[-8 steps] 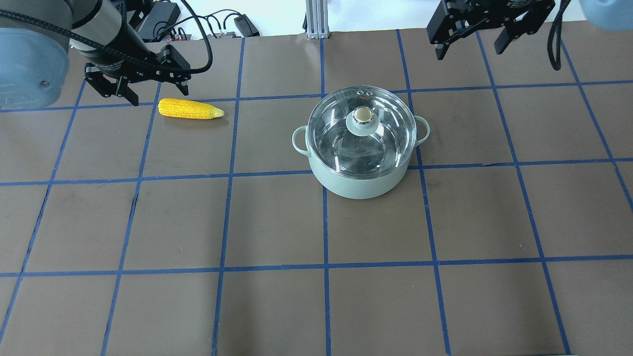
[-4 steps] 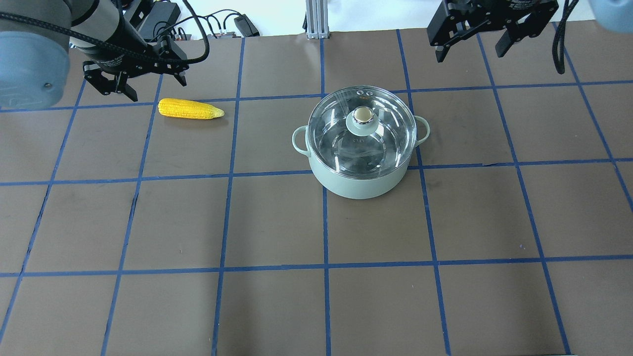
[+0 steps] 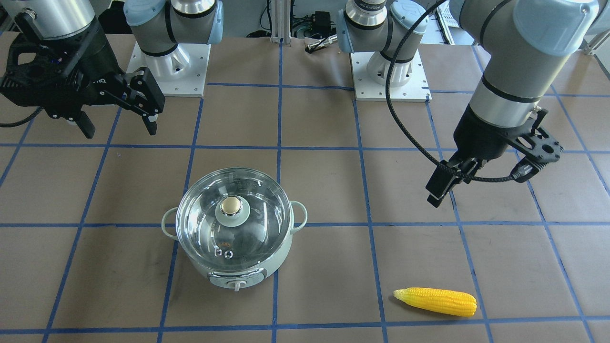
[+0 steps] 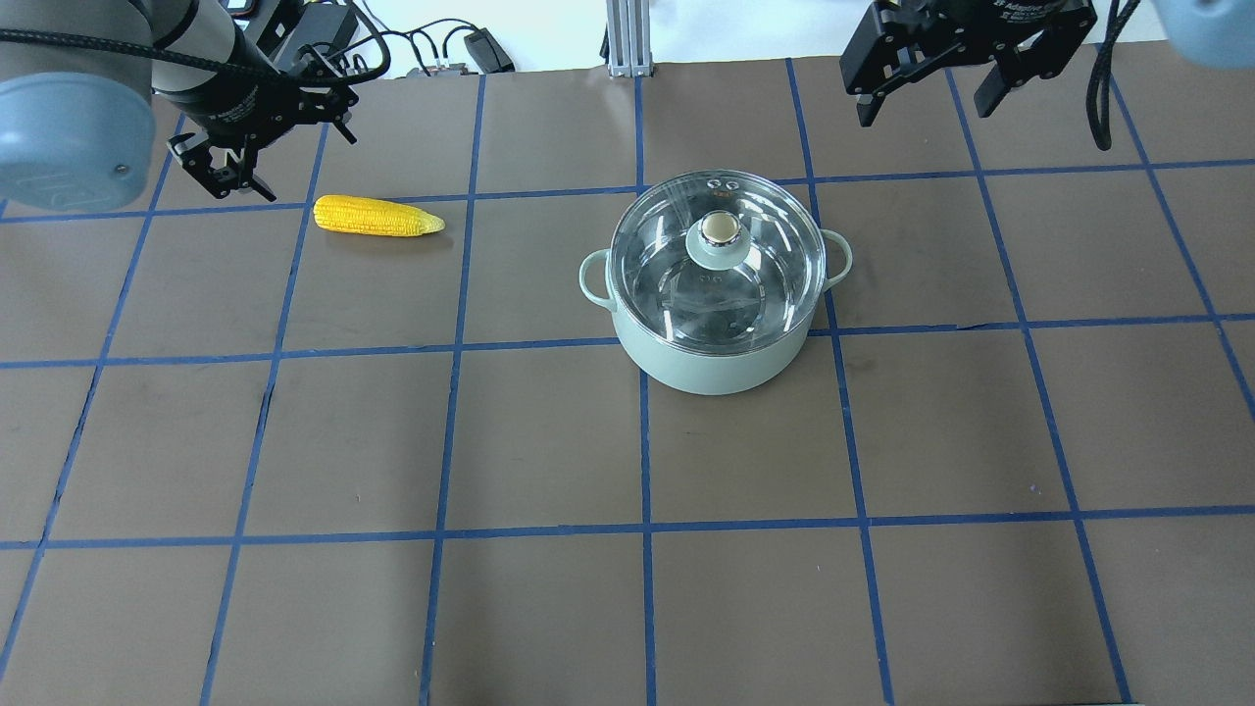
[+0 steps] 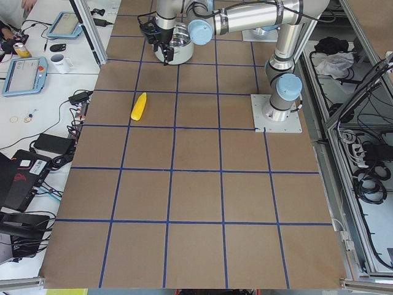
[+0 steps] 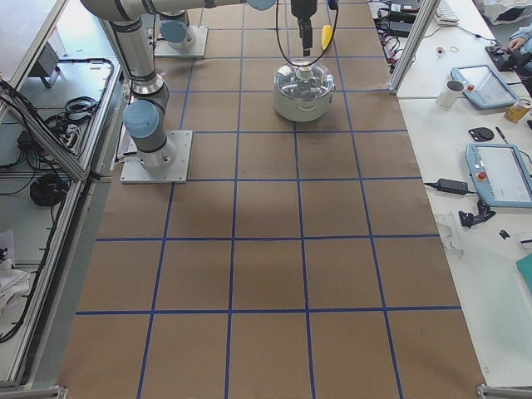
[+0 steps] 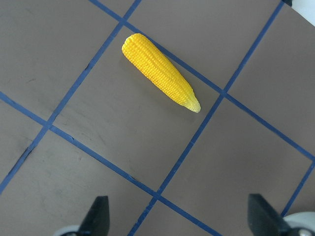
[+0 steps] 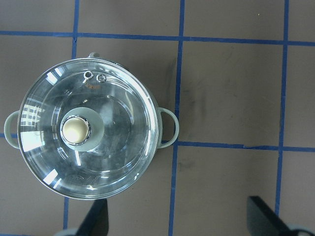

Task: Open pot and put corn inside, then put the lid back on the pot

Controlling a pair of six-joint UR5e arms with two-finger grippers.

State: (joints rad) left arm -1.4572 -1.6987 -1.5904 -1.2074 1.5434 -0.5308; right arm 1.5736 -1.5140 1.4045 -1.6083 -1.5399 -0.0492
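- While the corn (image 4: 377, 217), the pot (image 4: 716, 371) and the lid (image 4: 659, 257) lay exactly where they had a second earlier, my left pincer (image 7: 179, 220) had drawn back from the corn's blunt end towards the far edge of the table (image 4: 549, 441) and twisted about its wrist.
- My right pincer (image 4: 924, 100) had barely shifted, hanging beyond the pot on its far side.
- Both pincers stood with fingers wide apart, holding nothing.
- I judged that no step was yet done: the lid sat square on the pot, the corn lay well apart on the table, and my left turn looked like lining up for a grasp.
- The corn was bright yellow, ridged with rows of kernels, blunt at one end and tapering to a point aimed at the pot.
- The lid was a clear glass dome with glare across it, two small steam rings near the rim and a pale green knob capped in cream.
- The pot was smooth mint green with shiny steel inside and two loop handles.
- The knob looked to me the only graspable part of the lid.
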